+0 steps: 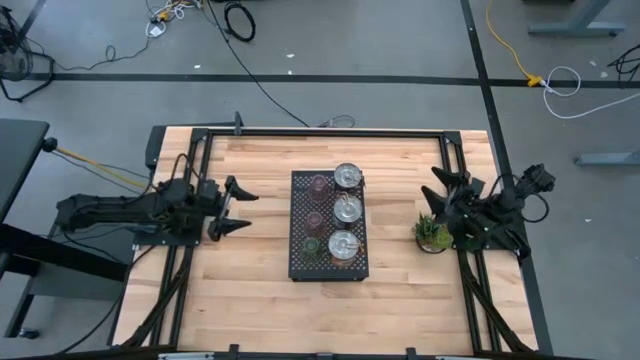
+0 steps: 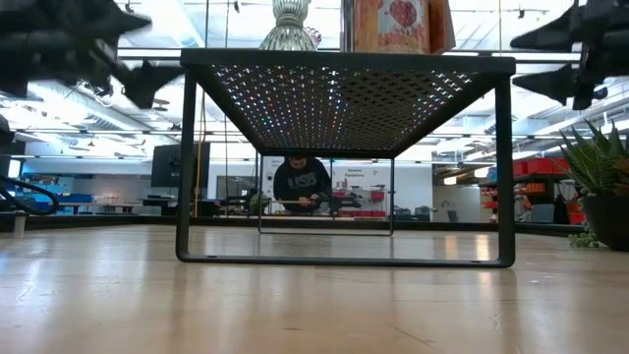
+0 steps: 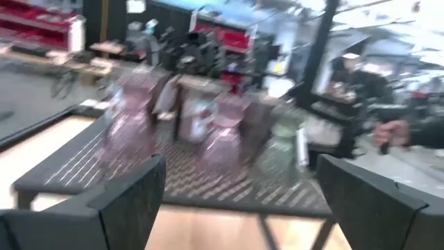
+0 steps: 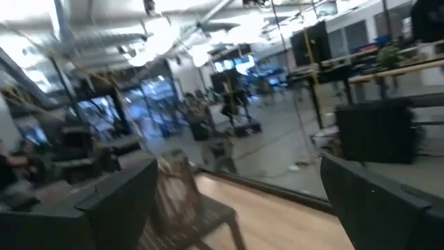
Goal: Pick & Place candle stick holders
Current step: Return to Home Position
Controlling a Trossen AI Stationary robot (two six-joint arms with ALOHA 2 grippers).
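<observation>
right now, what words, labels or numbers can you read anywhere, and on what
Nothing reads clearly in any view.
Orange item on the black shelf: printed label, too blurred to read.
Person's dark top, low view: pale marks, perhaps lettering, unreadable.

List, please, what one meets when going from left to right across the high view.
left gripper → three tinted glass holders → three silver holders → small potted plant
</observation>
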